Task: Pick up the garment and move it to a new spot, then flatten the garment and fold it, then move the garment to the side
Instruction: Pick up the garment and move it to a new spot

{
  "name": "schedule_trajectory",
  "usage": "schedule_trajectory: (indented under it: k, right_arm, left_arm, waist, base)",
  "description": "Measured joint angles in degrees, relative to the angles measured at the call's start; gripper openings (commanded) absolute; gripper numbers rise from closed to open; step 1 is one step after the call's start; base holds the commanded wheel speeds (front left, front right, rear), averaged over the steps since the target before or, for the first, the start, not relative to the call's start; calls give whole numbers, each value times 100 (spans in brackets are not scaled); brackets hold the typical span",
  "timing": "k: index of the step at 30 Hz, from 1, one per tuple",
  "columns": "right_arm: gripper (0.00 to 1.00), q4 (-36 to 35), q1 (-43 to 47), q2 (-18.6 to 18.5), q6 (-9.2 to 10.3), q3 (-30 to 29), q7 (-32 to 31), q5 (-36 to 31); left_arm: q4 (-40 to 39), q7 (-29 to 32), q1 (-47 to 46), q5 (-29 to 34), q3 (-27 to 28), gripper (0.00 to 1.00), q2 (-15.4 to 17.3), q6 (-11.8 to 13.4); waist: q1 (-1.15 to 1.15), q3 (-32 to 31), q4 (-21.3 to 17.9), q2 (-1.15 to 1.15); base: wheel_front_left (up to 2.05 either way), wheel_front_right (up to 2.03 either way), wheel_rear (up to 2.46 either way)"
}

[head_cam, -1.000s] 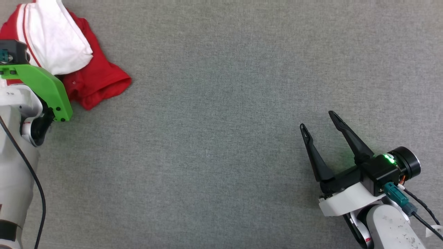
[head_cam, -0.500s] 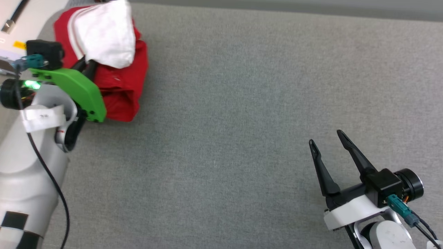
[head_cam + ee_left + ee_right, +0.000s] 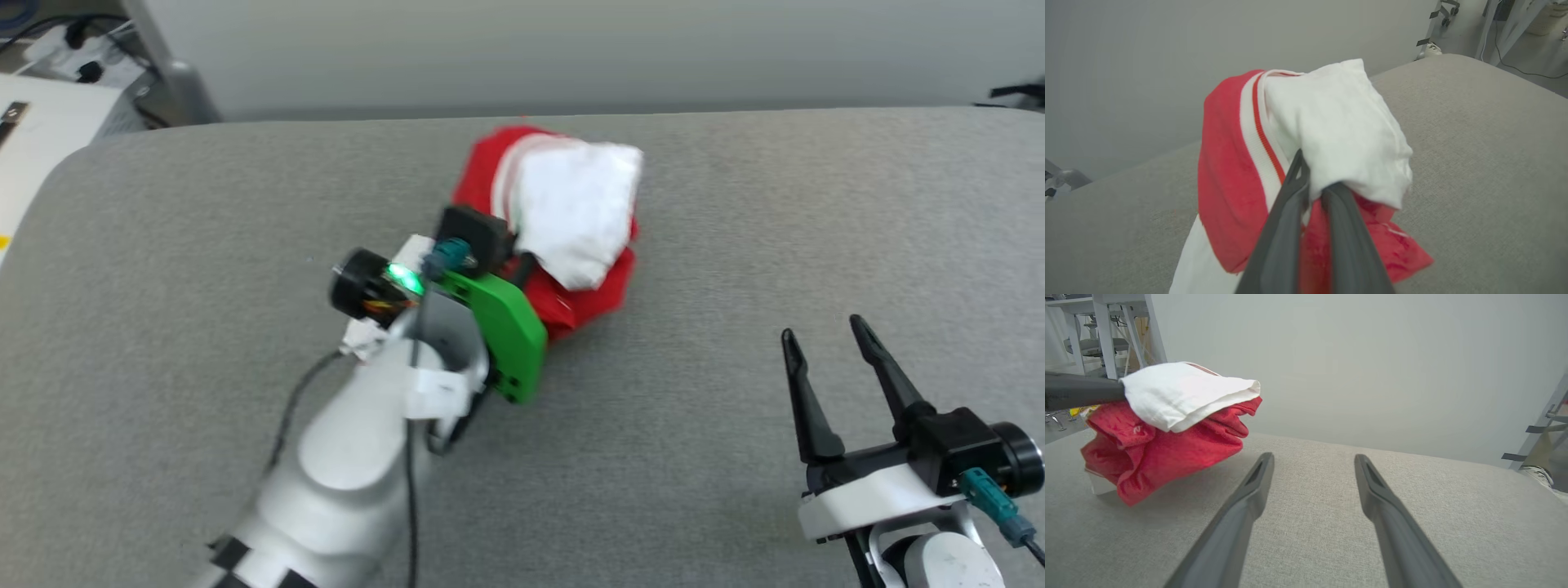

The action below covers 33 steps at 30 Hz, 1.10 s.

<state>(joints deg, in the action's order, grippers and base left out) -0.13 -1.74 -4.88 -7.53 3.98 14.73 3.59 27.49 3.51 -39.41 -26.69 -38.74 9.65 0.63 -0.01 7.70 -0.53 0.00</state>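
The left arm (image 3: 351, 441) reaches in from the lower left over the grey table (image 3: 163, 212), its green bracket (image 3: 506, 327) just beside the shirt (image 3: 571, 204). The left claw (image 3: 529, 263) is clamped on the shirt. In the left wrist view its two fingers (image 3: 1286, 228) meet with only cloth between them, under the edge of the white sleeve (image 3: 1339, 130). The shirt is a bunched lump near the table's far middle, with the sleeve draped on top and red folds hanging below. Whether the lowest folds touch the table I cannot tell. Well apart at the lower right, the right claw (image 3: 823, 329) is spread wide, holding and touching nothing.
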Motion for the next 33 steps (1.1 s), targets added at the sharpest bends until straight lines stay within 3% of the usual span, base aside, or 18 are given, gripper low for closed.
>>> schedule_trajectory:
  k: [4,7,8,9,14,19,28,33]
  right_arm:
    - [100,-52,-2,79,0,-261,-1,2]
    - [100,-93,-5,109,0,-385,-1,14]
    - [100,-99,-6,116,0,-403,-1,22]
    - [100,-104,-7,126,0,-425,-1,25]
    - [100,-98,-8,152,0,-424,-1,37]
    - [100,2,-4,168,0,-394,0,48]
    - [100,272,133,186,-1,-504,-1,52]
    - [100,341,226,183,0,-568,0,35]
  left_arm:
    - [460,-147,89,120,-327,0,-467,200]
    - [778,-219,142,125,-582,0,-605,247]
    - [893,-214,185,120,-702,41,-632,245]
    - [966,-213,252,62,-826,100,-651,236]
    - [579,-236,497,-633,-1659,100,-669,118]
    - [357,-683,351,-984,-1946,100,-697,243]
    - [465,-1494,-207,-1238,-1771,100,-664,512]
    - [438,-1752,-210,-1174,-1361,100,-200,716]
  waist:
    - [0,-11,-351,0]
    - [0,-3,-587,0]
    - [0,2,-672,0]
    - [0,9,-753,0]
    - [0,39,-1040,0]
    - [0,34,-983,0]
    - [0,-179,-427,0]
    - [0,-370,-95,0]
  base:
    - [0,0,0]
    - [0,0,0]
    - [0,0,0]
    - [0,0,0]
    - [0,0,0]
    - [0,0,0]
    - [0,0,0]
    - [0,0,0]
